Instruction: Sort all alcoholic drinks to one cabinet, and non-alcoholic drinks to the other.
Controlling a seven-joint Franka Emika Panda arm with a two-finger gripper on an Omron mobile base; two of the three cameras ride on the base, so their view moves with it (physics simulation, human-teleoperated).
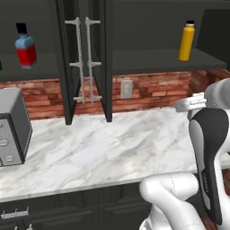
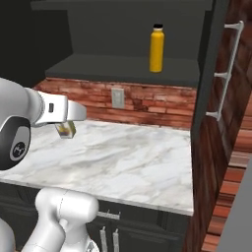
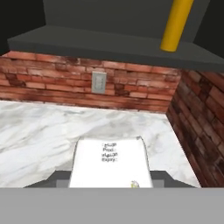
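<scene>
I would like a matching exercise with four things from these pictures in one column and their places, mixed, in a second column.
Things:
1. yellow-orange bottle
2. blue and red bottle
3. pale cream container
4. wall outlet

Places:
a. on the brick wall above the counter
b. between the fingers of the claw
c. on the shelf of the left cabinet
d. on the shelf of the right cabinet

Pairs: 1-d, 2-c, 3-b, 4-a
</scene>
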